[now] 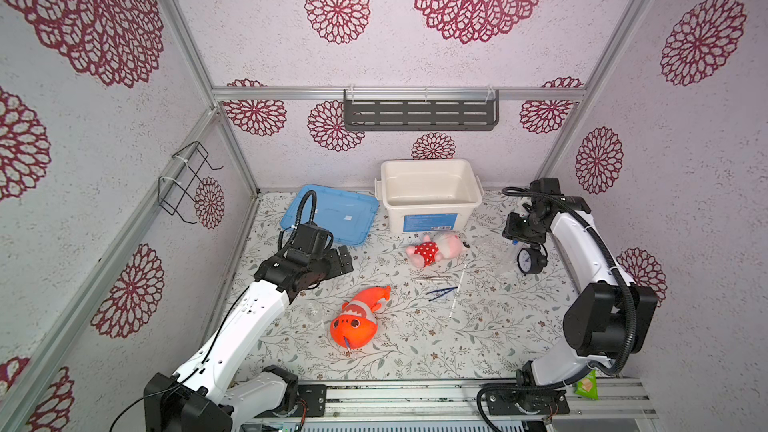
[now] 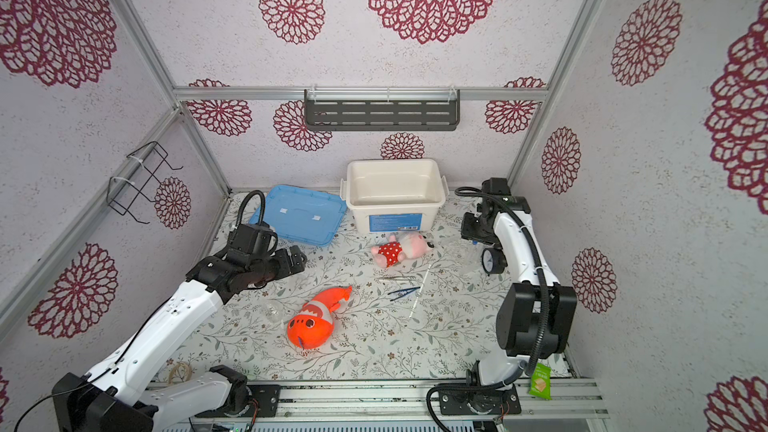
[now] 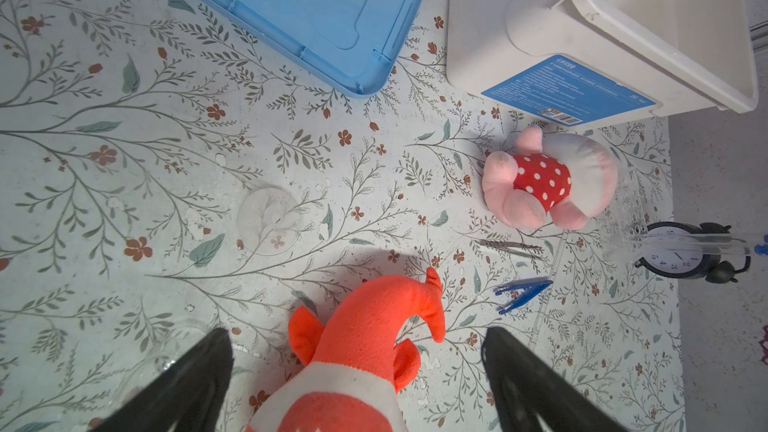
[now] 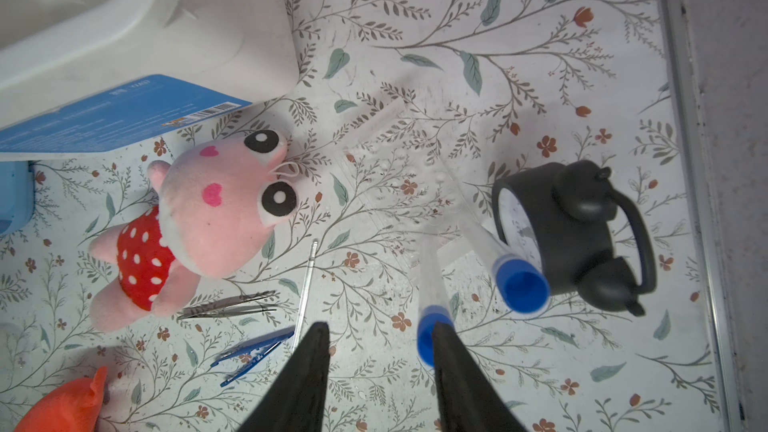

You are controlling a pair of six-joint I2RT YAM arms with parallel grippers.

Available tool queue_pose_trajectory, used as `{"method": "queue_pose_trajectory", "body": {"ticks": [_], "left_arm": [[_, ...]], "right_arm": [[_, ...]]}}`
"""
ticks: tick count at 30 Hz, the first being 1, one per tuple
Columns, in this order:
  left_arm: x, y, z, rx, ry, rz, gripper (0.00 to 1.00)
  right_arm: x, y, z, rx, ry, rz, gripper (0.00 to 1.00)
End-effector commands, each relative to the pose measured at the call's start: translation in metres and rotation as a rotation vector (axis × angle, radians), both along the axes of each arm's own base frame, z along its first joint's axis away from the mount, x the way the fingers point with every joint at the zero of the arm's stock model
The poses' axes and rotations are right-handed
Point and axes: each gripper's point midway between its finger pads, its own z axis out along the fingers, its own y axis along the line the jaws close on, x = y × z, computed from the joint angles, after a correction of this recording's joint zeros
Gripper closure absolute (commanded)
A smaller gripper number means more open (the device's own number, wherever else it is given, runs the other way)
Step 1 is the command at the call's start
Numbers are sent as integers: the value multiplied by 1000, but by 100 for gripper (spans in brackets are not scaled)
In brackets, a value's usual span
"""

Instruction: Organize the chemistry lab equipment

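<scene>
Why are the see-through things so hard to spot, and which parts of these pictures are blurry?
Left wrist view: the clear round dish shows only as a faint ring on the flowered mat; the orange plush fish, up close, is soft. Right wrist view: the nearest clear blue-capped tube blurs.

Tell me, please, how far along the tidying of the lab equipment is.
Done: two blue-capped tubes stand in the clear rack. In hand: nothing; the right gripper hangs open beside one cap, the left gripper open too. Left: blue tweezers, metal tool, white rod and round glassware lie on the mat; the white bin is empty.
</scene>
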Motion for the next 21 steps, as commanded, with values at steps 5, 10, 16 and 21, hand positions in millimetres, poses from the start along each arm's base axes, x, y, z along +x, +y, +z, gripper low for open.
{"method": "queue_pose_trajectory", "body": {"ticks": [5, 10, 16, 21], "left_arm": [[4, 2, 0, -10, -10, 18, 3], [3, 2, -1, -10, -8, 20, 3], [2, 2, -1, -9, -8, 18, 2], [3, 2, -1, -9, -10, 18, 3]], "right_arm": [[7, 4, 9, 30, -19, 13, 55], [6, 3, 10, 25, -19, 11, 54], [5, 1, 19, 14, -38, 5, 53], [3, 3, 27, 22, -60, 4, 52]]}}
